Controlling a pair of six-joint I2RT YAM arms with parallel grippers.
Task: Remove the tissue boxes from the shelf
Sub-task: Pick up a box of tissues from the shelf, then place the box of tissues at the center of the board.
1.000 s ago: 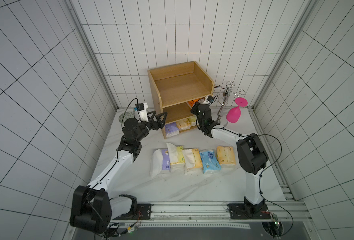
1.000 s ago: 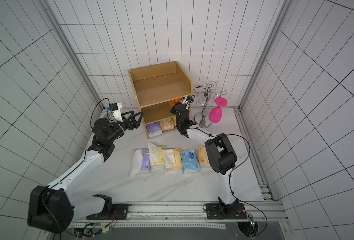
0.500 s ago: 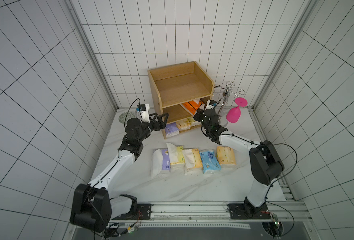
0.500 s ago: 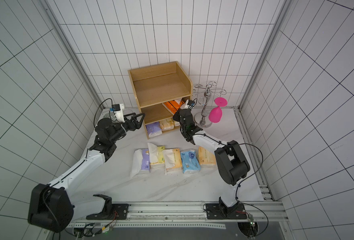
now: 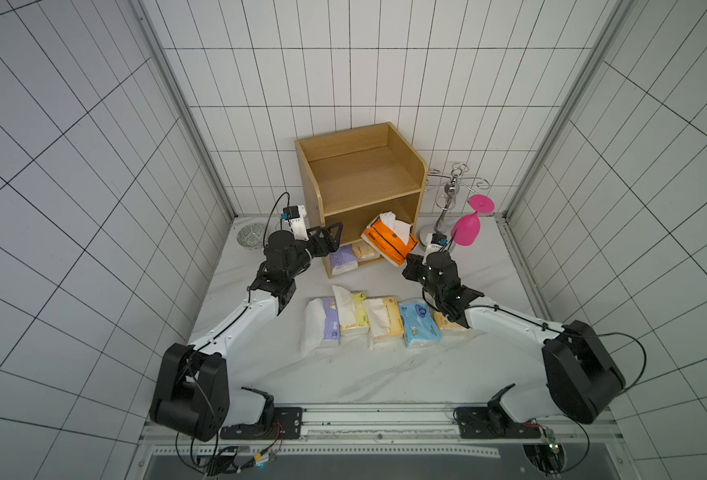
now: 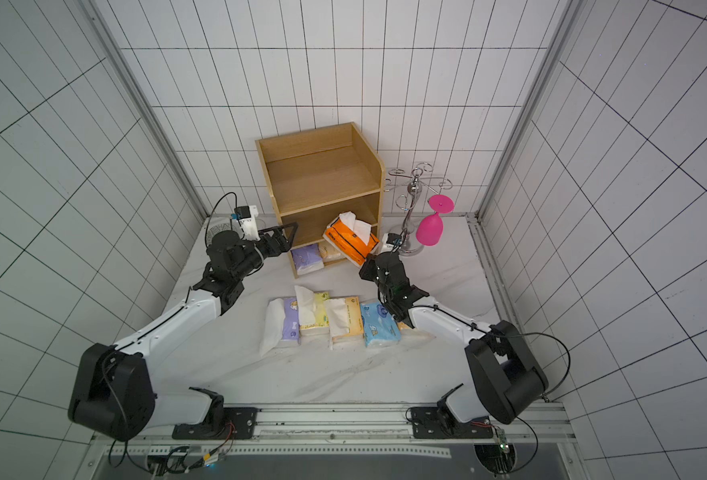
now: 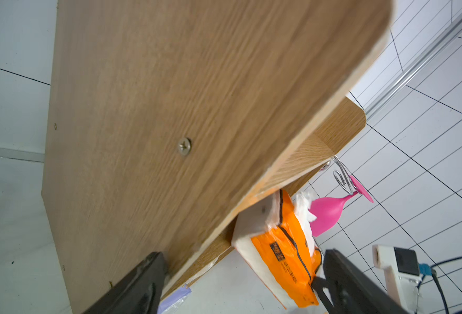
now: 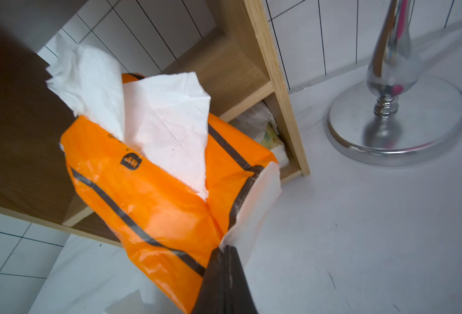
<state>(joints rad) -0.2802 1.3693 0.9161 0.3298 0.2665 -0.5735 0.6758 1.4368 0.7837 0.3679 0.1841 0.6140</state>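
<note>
The right claw (image 8: 224,252) is clenched on one corner of a bright orange plastic-wrapped tissue pack (image 5: 387,243), white tissue sticking out of its top; the pack hangs tilted, clear of the white marbled bench (image 5: 343,374), just in front of the light-brown wooden three-tier shelf (image 5: 360,174). The left claw (image 5: 330,237) is spread wide and grasps nothing; it sits at the front edge of the shelf's nearer side panel. On the lowest tier lie a purple pack (image 5: 341,262) and a pale yellow pack (image 5: 364,251), side by side. On the bench in front is a row of packs: purple (image 5: 330,318), yellow (image 5: 353,311), pale orange (image 5: 389,318), blue (image 5: 418,324) (a further one is half hidden under the right arm). Beside the shelf stands a silver metal cup stand (image 5: 451,195) with a pink goblet (image 5: 466,228) hanging upside down.
</note>
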